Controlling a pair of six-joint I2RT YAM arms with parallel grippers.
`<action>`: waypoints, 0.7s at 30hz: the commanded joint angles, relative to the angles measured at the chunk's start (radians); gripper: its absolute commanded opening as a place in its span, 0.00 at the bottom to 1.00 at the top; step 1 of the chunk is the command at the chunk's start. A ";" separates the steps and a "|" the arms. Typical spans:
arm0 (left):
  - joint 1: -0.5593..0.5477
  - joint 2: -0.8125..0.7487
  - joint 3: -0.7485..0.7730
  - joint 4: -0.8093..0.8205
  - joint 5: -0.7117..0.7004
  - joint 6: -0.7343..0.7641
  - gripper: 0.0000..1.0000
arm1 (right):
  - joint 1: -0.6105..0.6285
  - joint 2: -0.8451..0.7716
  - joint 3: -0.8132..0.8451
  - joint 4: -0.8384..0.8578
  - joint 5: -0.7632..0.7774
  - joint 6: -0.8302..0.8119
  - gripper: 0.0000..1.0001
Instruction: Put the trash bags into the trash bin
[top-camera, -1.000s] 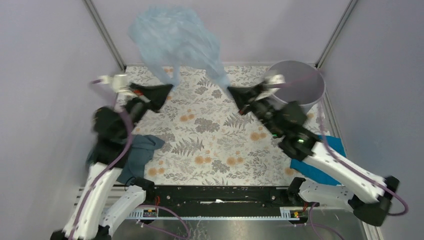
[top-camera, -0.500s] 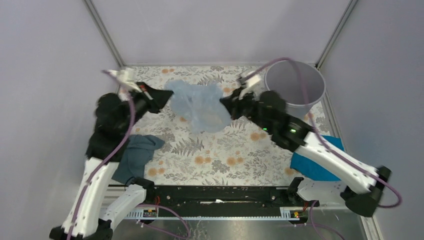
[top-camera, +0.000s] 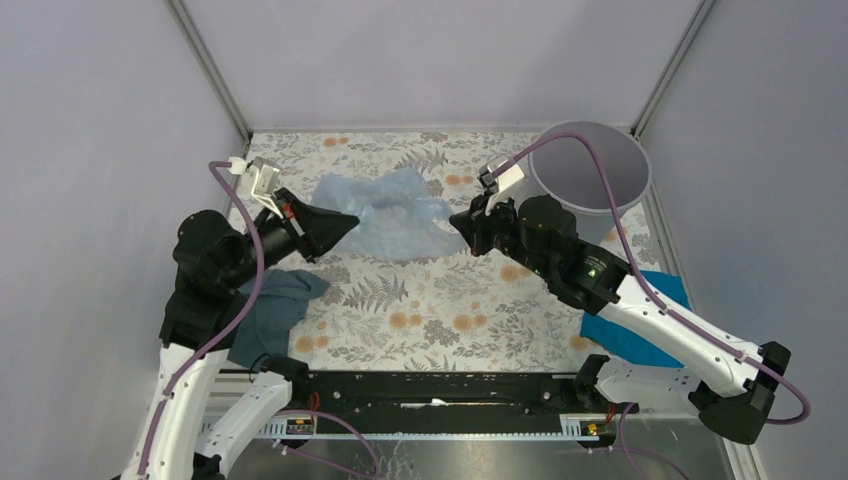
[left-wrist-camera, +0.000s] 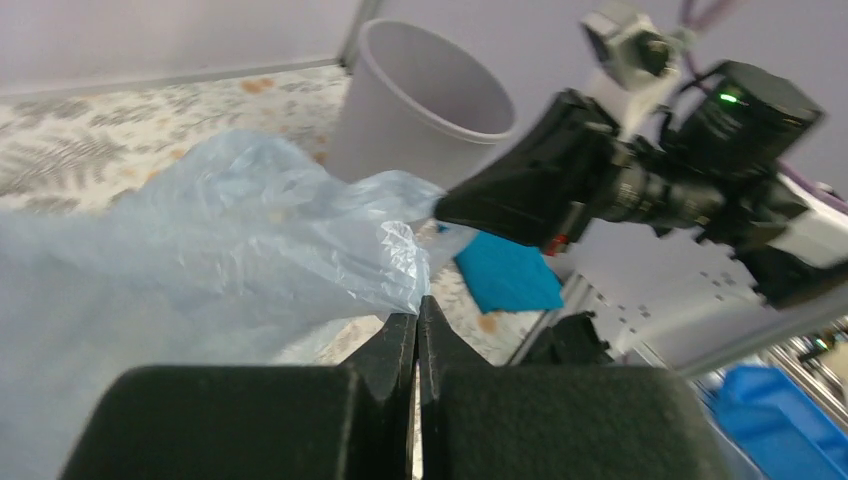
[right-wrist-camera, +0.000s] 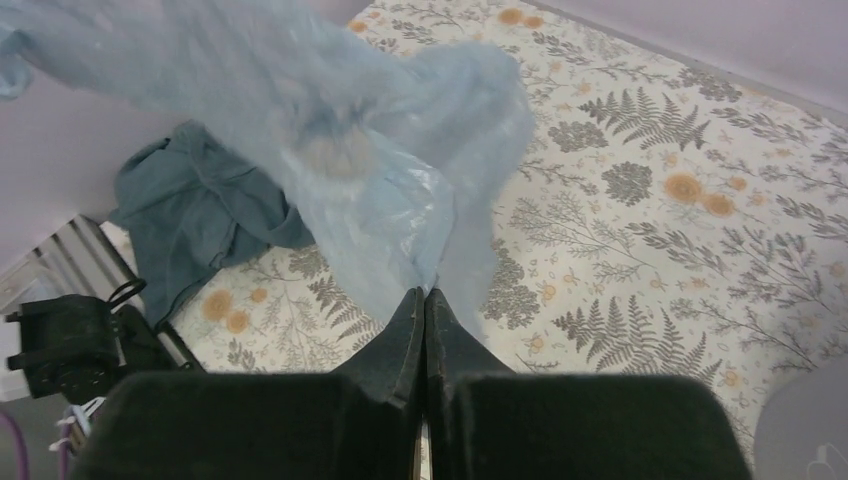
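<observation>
The pale-blue translucent trash bag hangs stretched between my two grippers above the middle-back of the table. My left gripper is shut on its left edge; the film bunches at the fingertips. My right gripper is shut on its right edge; the bag billows up from the closed tips. The light-grey trash bin stands upright at the back right corner, behind the right arm. It shows beyond the bag in the left wrist view.
A dark teal-grey cloth lies crumpled at the left front, also in the right wrist view. A bright blue cloth lies at the right front under the right arm. Lilac walls enclose the floral table.
The bag has come down from high above the back wall to well above the table. Both grippers have moved lower and closer together, still holding it.
</observation>
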 joint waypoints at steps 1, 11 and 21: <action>0.001 -0.017 0.011 0.159 0.218 -0.059 0.00 | 0.001 -0.018 0.054 0.065 -0.077 0.023 0.00; -0.001 0.070 -0.106 0.309 0.228 -0.245 0.00 | 0.000 0.072 0.049 0.311 -0.446 0.225 0.04; -0.007 0.101 -0.267 0.363 0.213 -0.306 0.00 | 0.002 0.132 -0.085 0.529 -0.497 0.315 0.07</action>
